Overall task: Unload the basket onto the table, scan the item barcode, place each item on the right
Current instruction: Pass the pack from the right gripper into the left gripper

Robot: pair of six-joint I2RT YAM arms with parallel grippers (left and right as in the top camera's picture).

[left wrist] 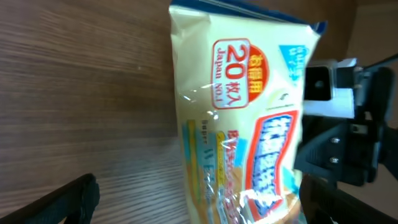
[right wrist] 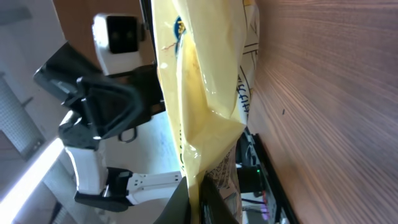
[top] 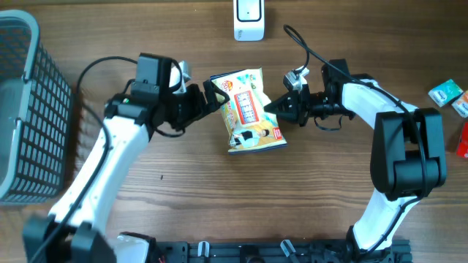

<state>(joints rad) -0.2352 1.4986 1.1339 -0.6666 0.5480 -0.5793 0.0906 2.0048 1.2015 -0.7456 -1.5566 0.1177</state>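
Note:
The item is a yellow wipes packet (top: 247, 109) with red and blue print, at mid-table. My right gripper (top: 272, 108) is shut on its right edge; in the right wrist view the thin yellow film (right wrist: 199, 81) runs down into the pinched jaws (right wrist: 198, 208). My left gripper (top: 212, 98) stands open at the packet's left end. In the left wrist view the packet (left wrist: 242, 106) lies between the spread fingers (left wrist: 71, 199), nearer the right one, and they are not pressing it. No barcode shows on the faces in view.
A white scanner-like device (top: 248, 20) stands at the far edge of the table. A grey mesh basket (top: 22, 109) fills the left side. Small boxed items (top: 446, 93) and a red one (top: 463, 139) lie at the right edge.

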